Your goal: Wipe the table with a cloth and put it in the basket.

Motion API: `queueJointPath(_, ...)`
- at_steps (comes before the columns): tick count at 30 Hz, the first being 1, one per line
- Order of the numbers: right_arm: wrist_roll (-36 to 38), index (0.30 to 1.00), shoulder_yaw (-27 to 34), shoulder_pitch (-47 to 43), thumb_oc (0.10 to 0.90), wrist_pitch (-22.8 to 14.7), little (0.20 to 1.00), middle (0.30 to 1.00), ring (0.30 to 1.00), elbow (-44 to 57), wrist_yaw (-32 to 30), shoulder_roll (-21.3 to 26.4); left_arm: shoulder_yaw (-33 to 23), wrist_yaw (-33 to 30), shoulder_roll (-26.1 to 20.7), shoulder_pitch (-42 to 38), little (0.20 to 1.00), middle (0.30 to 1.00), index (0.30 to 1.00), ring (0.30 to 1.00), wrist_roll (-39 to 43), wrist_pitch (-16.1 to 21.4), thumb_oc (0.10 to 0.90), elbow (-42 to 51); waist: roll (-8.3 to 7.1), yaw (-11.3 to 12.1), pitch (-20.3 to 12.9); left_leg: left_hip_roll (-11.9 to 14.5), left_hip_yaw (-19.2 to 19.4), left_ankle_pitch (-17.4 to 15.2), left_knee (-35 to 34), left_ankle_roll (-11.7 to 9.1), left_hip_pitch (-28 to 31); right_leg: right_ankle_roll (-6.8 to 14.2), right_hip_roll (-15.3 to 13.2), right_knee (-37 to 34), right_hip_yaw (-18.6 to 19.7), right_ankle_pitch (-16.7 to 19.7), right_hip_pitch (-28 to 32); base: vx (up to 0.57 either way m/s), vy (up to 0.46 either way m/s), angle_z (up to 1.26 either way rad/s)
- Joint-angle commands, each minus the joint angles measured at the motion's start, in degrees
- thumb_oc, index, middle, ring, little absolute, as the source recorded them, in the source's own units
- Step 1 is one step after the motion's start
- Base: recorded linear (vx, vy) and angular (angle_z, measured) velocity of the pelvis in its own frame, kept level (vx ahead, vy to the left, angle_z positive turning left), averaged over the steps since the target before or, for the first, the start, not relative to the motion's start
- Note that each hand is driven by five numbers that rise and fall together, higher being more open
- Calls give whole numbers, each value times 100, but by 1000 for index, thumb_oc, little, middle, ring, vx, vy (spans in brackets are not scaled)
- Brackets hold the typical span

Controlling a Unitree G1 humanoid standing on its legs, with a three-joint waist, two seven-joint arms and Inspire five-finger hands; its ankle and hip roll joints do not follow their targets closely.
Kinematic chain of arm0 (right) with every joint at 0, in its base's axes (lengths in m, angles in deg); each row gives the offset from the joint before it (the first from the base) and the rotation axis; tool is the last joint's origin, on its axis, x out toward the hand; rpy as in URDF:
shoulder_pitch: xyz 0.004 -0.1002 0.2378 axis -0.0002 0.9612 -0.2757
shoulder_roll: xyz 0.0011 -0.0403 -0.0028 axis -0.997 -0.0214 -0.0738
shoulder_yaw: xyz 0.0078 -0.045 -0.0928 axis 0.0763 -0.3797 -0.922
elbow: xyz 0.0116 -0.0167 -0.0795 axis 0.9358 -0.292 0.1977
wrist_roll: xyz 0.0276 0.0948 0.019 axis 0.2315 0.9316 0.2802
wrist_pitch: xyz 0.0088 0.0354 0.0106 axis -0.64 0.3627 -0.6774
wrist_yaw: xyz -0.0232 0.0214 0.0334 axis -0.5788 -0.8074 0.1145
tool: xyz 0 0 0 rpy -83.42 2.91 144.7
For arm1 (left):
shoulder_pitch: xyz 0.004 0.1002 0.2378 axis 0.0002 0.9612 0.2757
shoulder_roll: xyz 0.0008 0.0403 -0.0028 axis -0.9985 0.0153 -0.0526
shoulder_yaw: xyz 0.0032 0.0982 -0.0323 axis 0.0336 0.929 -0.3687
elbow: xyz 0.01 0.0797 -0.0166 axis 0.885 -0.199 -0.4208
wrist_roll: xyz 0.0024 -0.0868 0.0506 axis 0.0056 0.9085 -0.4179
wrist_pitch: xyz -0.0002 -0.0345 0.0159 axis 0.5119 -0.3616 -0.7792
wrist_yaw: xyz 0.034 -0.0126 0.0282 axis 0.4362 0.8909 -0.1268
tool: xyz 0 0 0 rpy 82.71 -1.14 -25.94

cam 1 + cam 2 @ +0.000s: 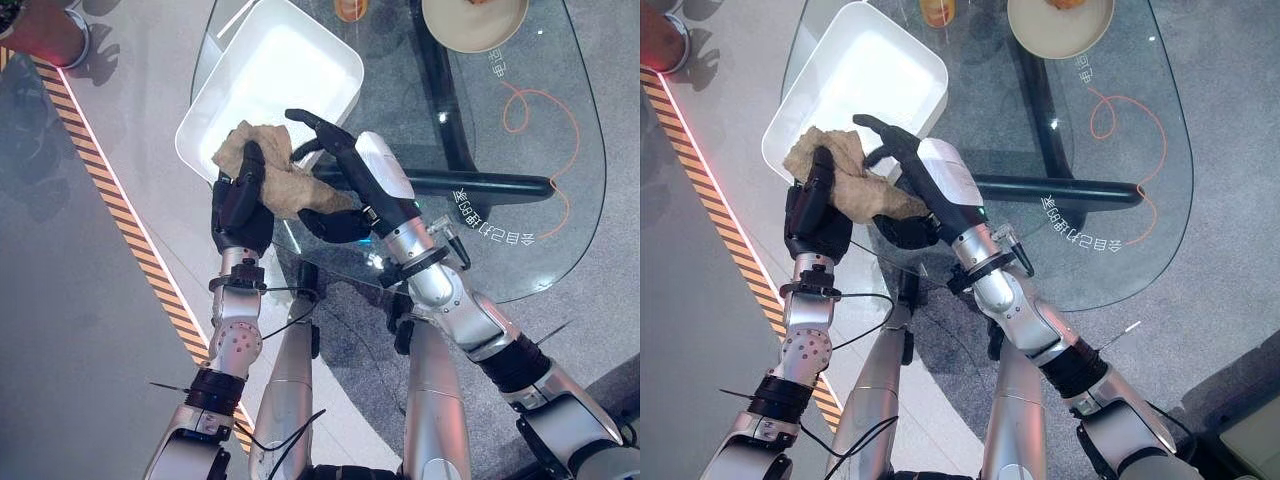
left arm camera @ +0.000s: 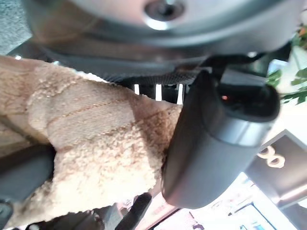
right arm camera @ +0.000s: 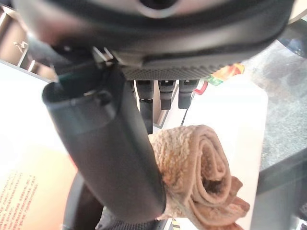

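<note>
A tan fluffy cloth point(image 1: 285, 185) hangs bunched between my two hands, above the near corner of the white basket point(image 1: 300, 60) and the glass table's point(image 1: 500, 180) edge. My left hand point(image 1: 240, 210) is curled round the cloth's left end; in the left wrist view the cloth point(image 2: 91, 143) lies across the palm beside the thumb point(image 2: 216, 143). My right hand point(image 1: 365, 175) rests against the cloth's right side, its fingers stretched straight toward the basket. In the right wrist view a rolled end of the cloth point(image 3: 201, 163) sits next to the thumb point(image 3: 110, 153).
A cream plate point(image 1: 475, 20) and an orange cup point(image 1: 350, 8) stand on the far part of the table. A black table leg point(image 1: 480, 185) shows through the glass, and an orange line is printed on it. Striped floor tape point(image 1: 110, 190) runs along the left.
</note>
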Motion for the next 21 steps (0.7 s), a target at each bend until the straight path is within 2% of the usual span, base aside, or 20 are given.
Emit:
queueJointPath(1, 50, 900, 277, -726, 800, -660, 900, 900, 900, 869, -108, -371, -412, -43, -53, -336, 200, 300, 300, 300, -572, 894, 100, 940, -56, 34, -138, -781, 424, -824, 500, 683, 253, -8, 598, -1097, -95, 653, 431, 0, 0, 0)
queueJointPath(6, 47, 900, 276, -751, 800, -651, 900, 900, 900, 838, -163, -404, -540, -520, -56, -375, 200, 300, 300, 300, -882, 1260, 100, 866, -64, 46, -138, -782, 420, -873, 532, 677, 273, -9, 591, -1073, -91, 600, 454, 0, 0, 0)
queueJointPath(11, 40, 900, 273, -806, 800, -628, 900, 900, 900, 763, -214, -426, -618, -972, -55, -419, 200, 300, 300, 300, -1235, 1443, 100, 887, -56, 61, -138, -780, 421, -857, 509, 662, 283, -5, 589, -1082, -92, 599, 460, 0, 0, 0)
queueJointPath(21, 54, 900, 294, -853, 800, -598, 900, 900, 900, 722, -261, -450, -658, -1381, -66, -484, 200, 300, 300, 300, -1624, 1547, 100, 885, -57, 74, -138, -770, 416, -842, 479, 650, 290, -19, 595, -1080, -101, 573, 477, 0, 0, 0)
